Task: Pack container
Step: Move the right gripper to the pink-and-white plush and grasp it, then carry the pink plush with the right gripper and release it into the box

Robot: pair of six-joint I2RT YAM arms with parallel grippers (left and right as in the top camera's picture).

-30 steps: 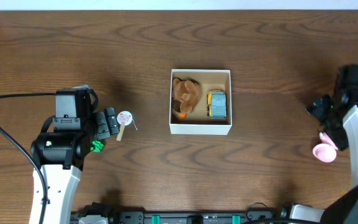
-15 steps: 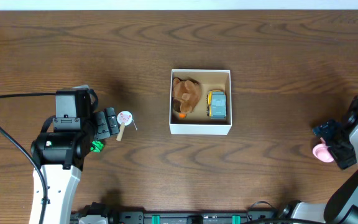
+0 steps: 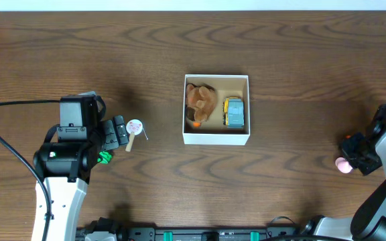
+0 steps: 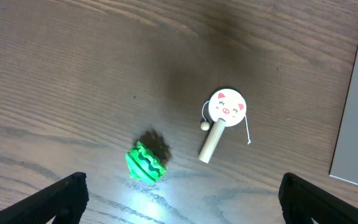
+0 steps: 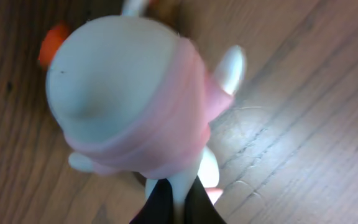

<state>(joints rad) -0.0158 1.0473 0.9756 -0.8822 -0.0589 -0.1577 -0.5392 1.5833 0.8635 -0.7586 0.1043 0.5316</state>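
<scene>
White-walled container (image 3: pixel 216 138) sits mid-table overhead, holding a brown plush (image 3: pixel 201 104) and a mostly blue car (image 3: pixel 234 112); well apart, the right gripper (image 3: pixel 352 154) is down at a pink toy (image 3: pixel 342 165). Left wrist: the left gripper (image 4: pixel 182 190), spread wide, hangs above a pig-faced drum (image 4: pixel 222 124) and a green toy (image 4: pixel 145 164). Right wrist: its fingers (image 5: pixel 160 205) look nearly together, but I cannot tell their grip.

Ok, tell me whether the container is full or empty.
Partly full: the container holds a brown plush toy and a mostly blue toy vehicle; some tan floor shows bare.
</scene>
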